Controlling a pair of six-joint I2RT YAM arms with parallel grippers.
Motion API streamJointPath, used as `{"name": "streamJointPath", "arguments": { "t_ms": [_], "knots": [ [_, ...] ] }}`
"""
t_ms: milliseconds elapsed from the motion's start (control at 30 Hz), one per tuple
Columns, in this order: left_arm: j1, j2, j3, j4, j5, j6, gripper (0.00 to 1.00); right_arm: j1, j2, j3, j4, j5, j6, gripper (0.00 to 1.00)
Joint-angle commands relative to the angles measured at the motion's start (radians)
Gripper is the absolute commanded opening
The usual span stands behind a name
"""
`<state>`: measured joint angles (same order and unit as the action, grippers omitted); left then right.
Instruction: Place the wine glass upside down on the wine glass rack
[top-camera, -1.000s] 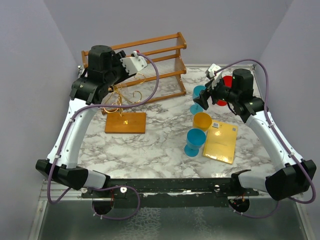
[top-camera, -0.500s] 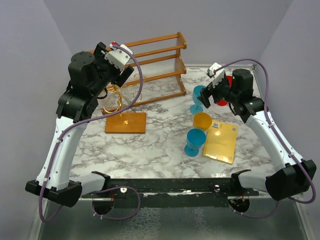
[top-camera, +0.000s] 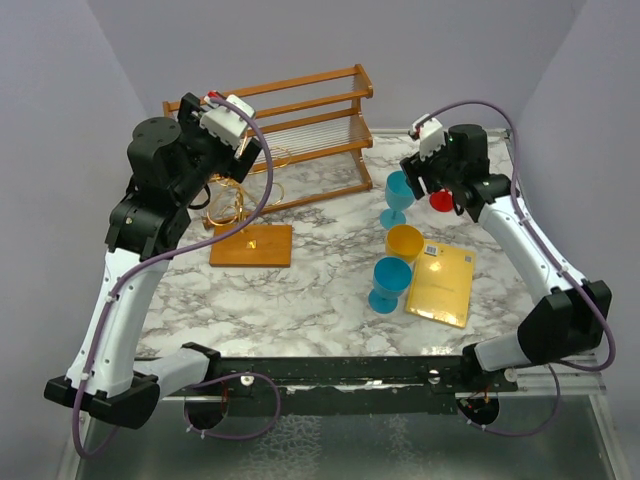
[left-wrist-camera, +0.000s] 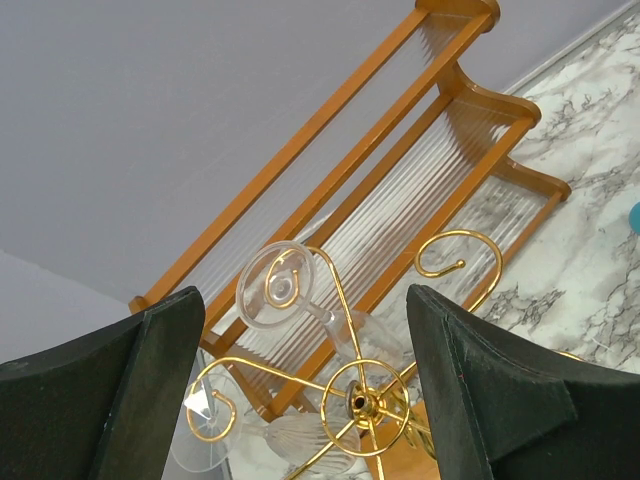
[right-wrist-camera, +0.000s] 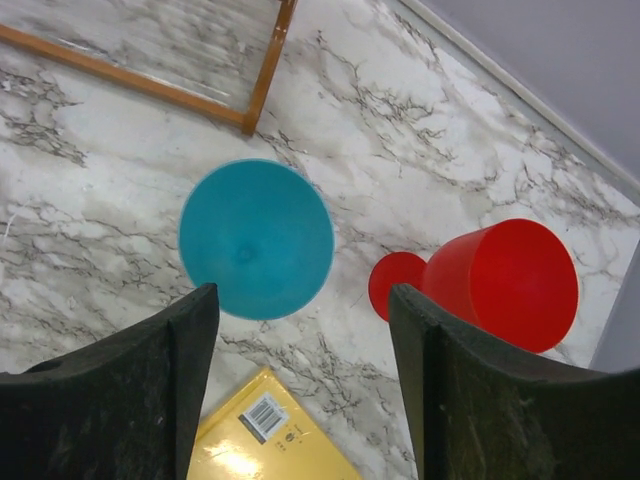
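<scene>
The wine glass rack (left-wrist-camera: 362, 402), gold wire on an orange-brown base (top-camera: 252, 245), stands at the back left. A clear wine glass (left-wrist-camera: 372, 340) hangs from it upside down, its foot (left-wrist-camera: 280, 285) caught in a curled arm. A second clear glass (left-wrist-camera: 300, 436) hangs the same way lower left. My left gripper (left-wrist-camera: 303, 305) hovers above the rack, open, touching nothing; in the top view it (top-camera: 243, 150) is just over the gold wires (top-camera: 232, 200). My right gripper (right-wrist-camera: 300, 330) is open and empty above the marble, between a blue goblet (right-wrist-camera: 256, 240) and a red one (right-wrist-camera: 510, 285).
A two-tier wooden slatted shelf (top-camera: 310, 115) stands behind the rack. At the right are two blue goblets (top-camera: 398, 190) (top-camera: 390, 280), a yellow cup (top-camera: 405, 240), a yellow book (top-camera: 442, 285) and the red goblet (top-camera: 441, 200) standing upright.
My left gripper has opened and lifted up and back off the rack, leaving the glass hanging. My right arm has swung toward the back over the blue and red goblets, its jaws a little narrower.
</scene>
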<state>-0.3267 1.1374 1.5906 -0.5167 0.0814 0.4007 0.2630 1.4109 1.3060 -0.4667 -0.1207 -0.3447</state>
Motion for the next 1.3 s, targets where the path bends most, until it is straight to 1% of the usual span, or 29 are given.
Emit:
{"name": "streamJointPath", "arguments": {
  "t_ms": [0,133,267,467,967,1267],
  "knots": [
    [0.005,-0.032,-0.004,0.014,-0.016,-0.015,0.85,0.004,0.074,0.071,-0.049,0.067,0.022,0.64],
    [0.005,-0.034,0.001,0.007,-0.017,-0.009,0.85,0.004,0.146,0.135,-0.101,0.049,0.044,0.54],
    [0.005,-0.031,0.009,0.004,-0.014,-0.008,0.85,0.004,0.206,0.174,-0.132,0.063,0.051,0.49],
    [0.005,-0.025,0.018,-0.005,-0.005,-0.007,0.85,0.004,0.262,0.194,-0.138,0.088,0.049,0.45],
    [0.006,-0.014,0.005,-0.008,-0.009,0.013,0.85,0.002,0.315,0.194,-0.119,0.079,0.039,0.38],
    [0.006,-0.014,0.001,-0.009,-0.014,0.021,0.85,-0.008,0.339,0.216,-0.130,0.051,0.040,0.27]
  ]
}}
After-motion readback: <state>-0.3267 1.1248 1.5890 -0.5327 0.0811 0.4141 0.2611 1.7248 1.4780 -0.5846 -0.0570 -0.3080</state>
